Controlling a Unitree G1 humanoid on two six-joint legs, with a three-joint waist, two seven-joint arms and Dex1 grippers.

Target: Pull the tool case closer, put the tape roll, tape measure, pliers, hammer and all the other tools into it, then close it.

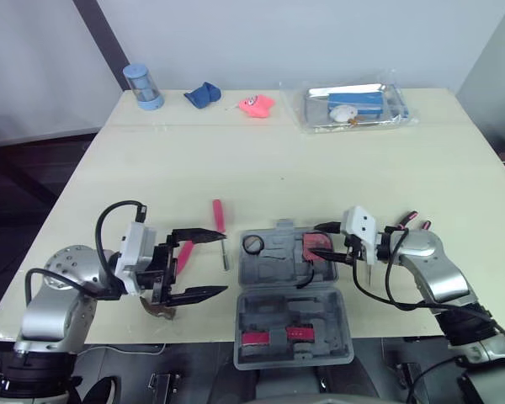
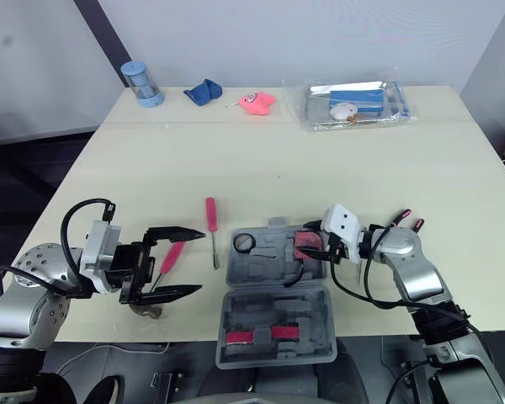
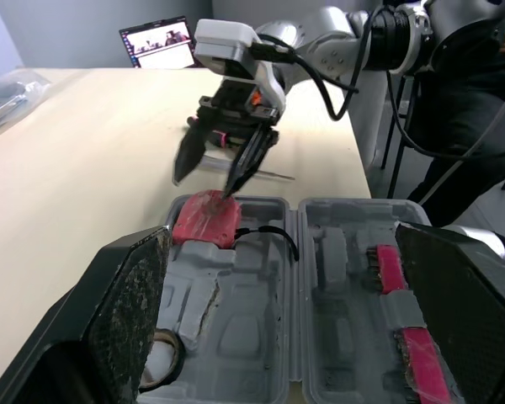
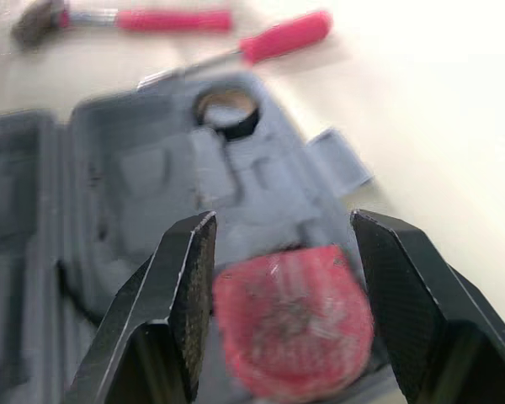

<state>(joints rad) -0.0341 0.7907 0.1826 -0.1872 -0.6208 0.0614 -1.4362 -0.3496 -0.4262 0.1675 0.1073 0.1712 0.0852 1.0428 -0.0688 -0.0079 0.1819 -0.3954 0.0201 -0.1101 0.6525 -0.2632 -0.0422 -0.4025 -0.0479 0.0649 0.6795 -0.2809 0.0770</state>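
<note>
The grey tool case (image 1: 290, 295) lies open at the table's front edge. A black tape roll (image 1: 252, 244) and a red tape measure (image 1: 316, 247) sit in its far half. My right gripper (image 1: 324, 242) is open just over the tape measure (image 4: 295, 316), fingers (image 4: 185, 295) apart on either side of it. My left gripper (image 1: 223, 263) stands wide open left of the case, above the pink-handled hammer (image 1: 183, 252). A red screwdriver (image 1: 219, 217) lies beyond it. Red-handled pliers (image 1: 408, 220) lie behind my right arm.
At the table's far side stand a blue cup (image 1: 143, 87), a blue cloth (image 1: 204, 94), a pink toy (image 1: 256, 104) and a clear bag of items (image 1: 353, 105). The case's near half (image 1: 293, 332) holds red-handled tools and overhangs the front edge.
</note>
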